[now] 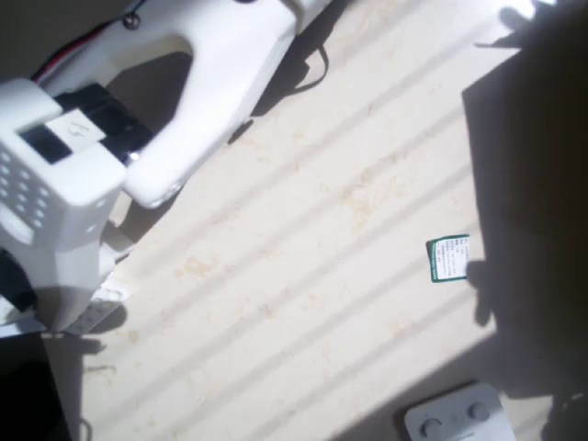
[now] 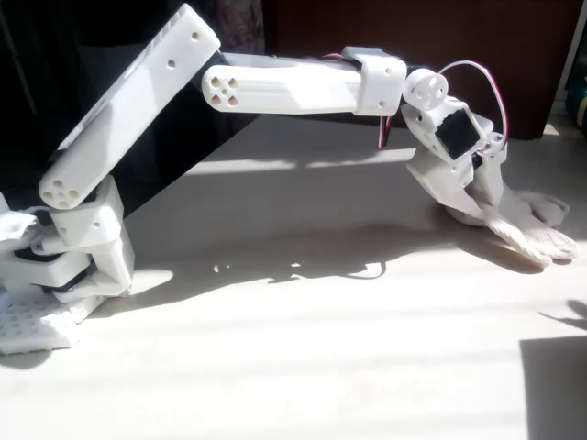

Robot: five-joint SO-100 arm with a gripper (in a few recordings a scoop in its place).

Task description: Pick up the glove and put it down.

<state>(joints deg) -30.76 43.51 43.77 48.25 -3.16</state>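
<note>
- Overhead view: I see the white arm crossing the top left, with its shadow-side parts hanging over the pale streaked counter. A small green-and-white label lies flat at right, and a white plastic device with round buttons sits at the bottom edge. A big dark shadow covers the right side. I cannot make out the glove here.
- Fixed view: the arm reaches right and bends down, and the tool is low at the counter, right at the glove. The glove lies on the counter at the far right, its near end under the tool's fingers. The jaws look closed down on the glove's cuff end, but glare washes out the contact and I cannot tell for sure whether they are gripping it.
- Orientation: the glove's long axis runs from the tool out toward the lower right of this view, stubby fingers pointing away from the arm, lying roughly flat.
- Risk, as I judge it: with a hold only on one end of soft knit, the fabric could slip out on lifting, or the free end could drag along the counter and pull loose.
</note>
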